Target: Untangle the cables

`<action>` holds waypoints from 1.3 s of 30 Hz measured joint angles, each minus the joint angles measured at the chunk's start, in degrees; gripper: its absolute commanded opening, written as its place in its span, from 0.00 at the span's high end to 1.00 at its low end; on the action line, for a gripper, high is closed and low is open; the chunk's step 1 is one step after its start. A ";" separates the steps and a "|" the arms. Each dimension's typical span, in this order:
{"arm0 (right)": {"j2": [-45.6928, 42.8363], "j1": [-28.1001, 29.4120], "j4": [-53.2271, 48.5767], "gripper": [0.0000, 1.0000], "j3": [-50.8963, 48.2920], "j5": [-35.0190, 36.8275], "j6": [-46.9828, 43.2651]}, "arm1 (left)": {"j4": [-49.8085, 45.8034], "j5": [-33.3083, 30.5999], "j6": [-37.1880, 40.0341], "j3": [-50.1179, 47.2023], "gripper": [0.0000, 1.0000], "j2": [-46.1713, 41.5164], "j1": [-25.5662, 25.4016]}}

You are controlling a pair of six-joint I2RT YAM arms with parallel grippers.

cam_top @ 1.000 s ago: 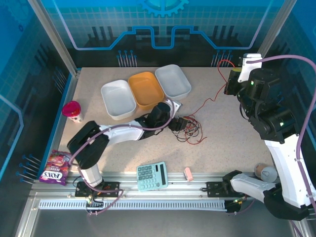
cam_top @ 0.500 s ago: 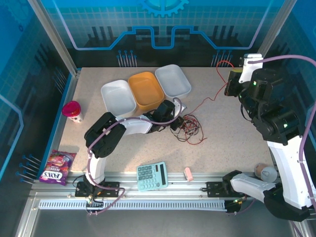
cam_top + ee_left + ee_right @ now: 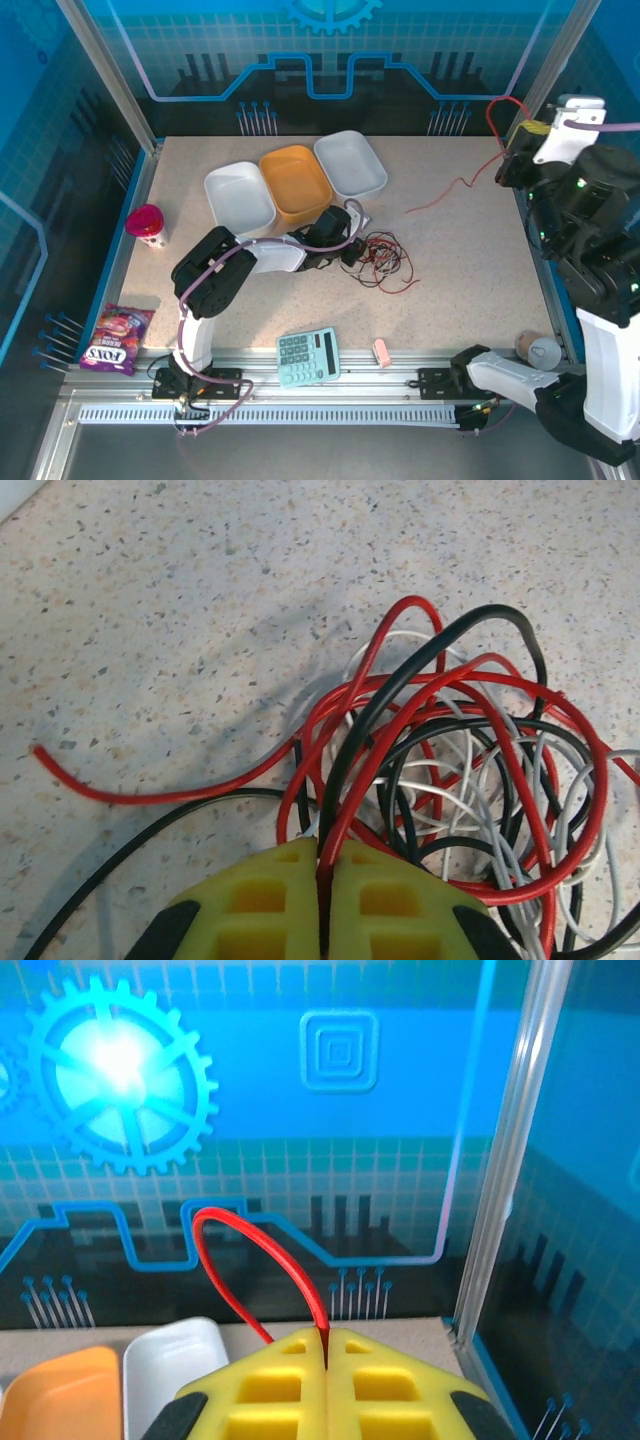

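The cables (image 3: 385, 258) lie as a tangle of red, black and whitish wires mid-table. My left gripper (image 3: 352, 250) sits low at the tangle's left edge. In the left wrist view its yellow fingers (image 3: 260, 910) are shut on a red and a black strand of the cables (image 3: 470, 770). My right gripper (image 3: 520, 142) is raised at the back right, shut on one red cable (image 3: 452, 190) that trails down across the table towards the tangle. In the right wrist view that red cable (image 3: 250, 1250) loops up out of the closed right gripper (image 3: 325, 1345).
Three tubs stand at the back: white (image 3: 239, 200), orange (image 3: 296, 183), white (image 3: 350, 164). A teal calculator (image 3: 308, 356) and a pink eraser (image 3: 381, 351) lie at the front edge. A red cup (image 3: 147, 224) and a sweets bag (image 3: 113, 338) are at the left, and a small cup (image 3: 535, 348) at the front right.
My left gripper has reached into the tangle and closed on strands. My right gripper has moved right and up, drawing the red cable out and away from the tangle.
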 measured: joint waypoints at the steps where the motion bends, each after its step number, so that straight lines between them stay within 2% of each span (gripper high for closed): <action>1: -0.13 0.00 0.02 1.00 0.63 0.09 -0.17 | 0.07 0.00 -0.26 -0.07 1.00 0.00 0.04; 3: -0.72 0.00 0.07 1.00 0.96 0.00 -0.31 | 0.22 0.04 -0.92 -0.09 1.00 0.00 0.13; 5: -1.29 0.00 0.07 1.00 0.90 -0.39 -0.37 | 0.44 0.28 -1.68 -0.20 0.91 0.00 0.13; 11: 0.33 0.00 1.70 1.00 -1.51 -2.47 -0.39 | 0.70 2.21 -5.42 -3.26 0.49 -2.99 0.13; 13: 1.97 0.00 3.08 1.00 -2.36 -3.34 -0.42 | 0.42 2.58 -6.43 -4.85 0.35 -5.64 0.13; 16: 5.27 0.00 6.10 1.00 -3.10 -5.01 -0.72 | 0.09 2.34 -8.28 -7.45 0.21 -11.37 0.13; 18: 8.04 0.00 8.63 1.00 -3.37 -6.34 -0.87 | -0.59 1.64 -9.68 -8.98 0.02 -16.24 0.13; 22: 12.70 0.09 13.81 1.00 -3.63 -8.63 -0.85 | -2.34 -1.49 -11.52 -11.28 0.01 -25.20 0.13; 28: 20.85 0.63 22.47 1.00 -1.25 -10.82 -0.92 | -8.15 -9.99 -14.05 -15.72 0.01 -36.89 0.13; 39: 40.09 2.58 35.67 1.00 8.07 -10.14 -6.73 | -14.08 -20.17 -17.88 -27.19 0.01 -53.90 0.13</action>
